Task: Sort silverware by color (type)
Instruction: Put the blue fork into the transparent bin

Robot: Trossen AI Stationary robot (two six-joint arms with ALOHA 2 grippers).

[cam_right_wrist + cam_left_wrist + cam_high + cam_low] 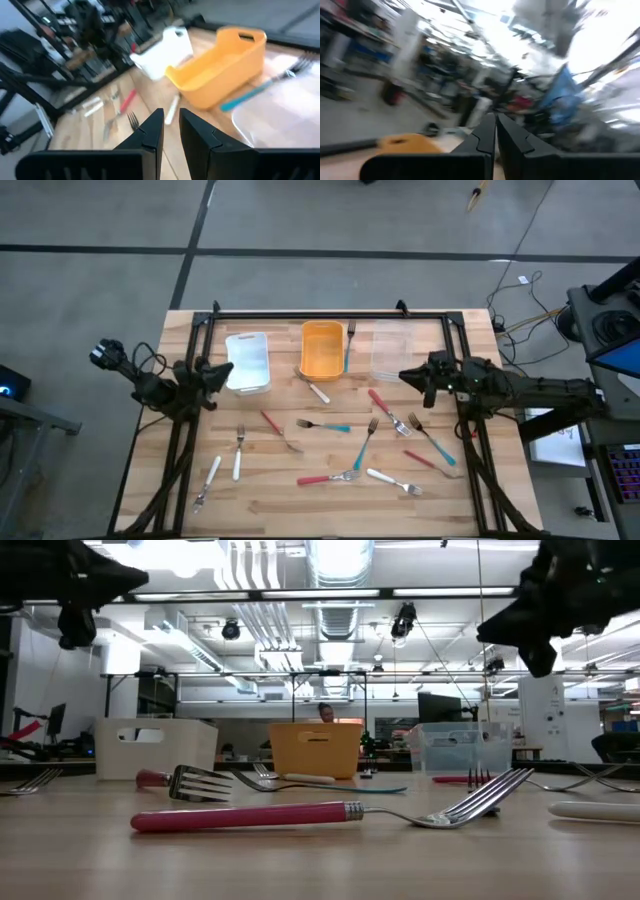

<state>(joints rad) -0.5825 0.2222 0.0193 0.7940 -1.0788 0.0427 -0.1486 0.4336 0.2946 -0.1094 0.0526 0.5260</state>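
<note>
Silverware lies scattered on the wooden table: red-handled forks (pixel 383 406) (pixel 322 478), teal-handled ones (pixel 333 427) (pixel 362 448) (pixel 440 448), white-handled ones (pixel 238 462) (pixel 388 478). One teal-handled fork (pixel 349 345) rests beside the orange bin, seen also as the teal handle (pixel 246 98) in the right wrist view. My left gripper (pixel 224 372) hovers by the white bin with fingers shut (pixel 496 131). My right gripper (pixel 406 376) hovers near the clear bin, fingers slightly apart (pixel 171 125) and holding nothing.
Three bins stand in a row near the far edge: white bin (pixel 247 362), orange bin (pixel 322 350), clear bin (pixel 393 352). A white-handled utensil (pixel 316 389) lies just in front of the orange bin. A black frame borders the table (pixel 330 315). A red-handled fork (pixel 250 817) lies closest in the low view.
</note>
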